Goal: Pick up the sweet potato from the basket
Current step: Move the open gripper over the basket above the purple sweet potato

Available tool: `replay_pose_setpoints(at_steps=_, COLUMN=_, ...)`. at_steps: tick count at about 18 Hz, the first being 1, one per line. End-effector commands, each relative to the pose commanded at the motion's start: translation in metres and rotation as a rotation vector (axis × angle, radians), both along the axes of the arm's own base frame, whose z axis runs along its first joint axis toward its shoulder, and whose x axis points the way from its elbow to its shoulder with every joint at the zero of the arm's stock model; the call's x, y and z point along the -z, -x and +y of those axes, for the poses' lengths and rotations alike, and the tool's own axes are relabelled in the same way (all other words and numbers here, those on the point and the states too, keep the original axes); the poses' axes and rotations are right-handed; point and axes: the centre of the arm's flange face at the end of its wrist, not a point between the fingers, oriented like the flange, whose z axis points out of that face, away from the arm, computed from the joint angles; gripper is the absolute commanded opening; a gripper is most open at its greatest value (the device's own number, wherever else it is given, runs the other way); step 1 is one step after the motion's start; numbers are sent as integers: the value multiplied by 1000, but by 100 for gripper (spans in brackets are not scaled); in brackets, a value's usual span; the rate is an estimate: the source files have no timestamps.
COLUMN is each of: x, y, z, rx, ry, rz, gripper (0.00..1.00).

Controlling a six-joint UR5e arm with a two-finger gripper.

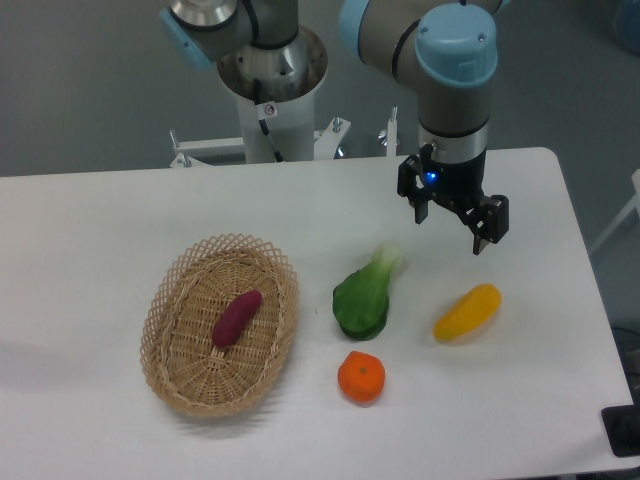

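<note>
Nearest, an orange (361, 377) lies outside the basket (170, 300); the sweet potato (236, 318) lies inside (exposed for grasping). The pincer (450, 230) is held open, empty, well apart.

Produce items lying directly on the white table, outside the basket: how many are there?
3. The green leafy bok choy lies just right of the oval tan wicker basket, the round orange in front of it, the curved yellow fruit farther right. None seems hidden.

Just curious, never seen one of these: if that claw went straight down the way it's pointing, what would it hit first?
Probably bare table, just behind the yellow fruit. The gripper points down, empty, jaws apart; depth is unclear.
</note>
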Motion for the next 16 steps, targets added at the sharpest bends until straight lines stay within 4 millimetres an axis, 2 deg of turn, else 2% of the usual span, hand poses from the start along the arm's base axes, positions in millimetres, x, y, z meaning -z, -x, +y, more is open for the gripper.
replay_pose_setpoints(at_steps=5, x=-2, y=-9, z=7, rx=-13, ry=-3, rz=-7, gripper=100)
replay_pose_setpoints(at_steps=6, x=-9, y=-16, z=7, rx=-32, ry=-15, rz=-1, gripper=100)
replay_pose_setpoints(at_steps=8, x=1, y=-32, z=15, rx=-58, ry=-24, rz=-22, gripper=100)
replay_pose_setpoints(at_steps=10, x=2, y=-44, z=28, rx=-111, ry=-80, rz=-64, gripper=100)
replay_pose_setpoints(at_steps=12, x=2, y=-52, z=32, rx=-220, ry=-149, rz=-117, gripper=100)
replay_pose_setpoints(at_steps=16, x=4, y=-79, z=67, rx=-369, ry=-284, rz=-224, gripper=100)
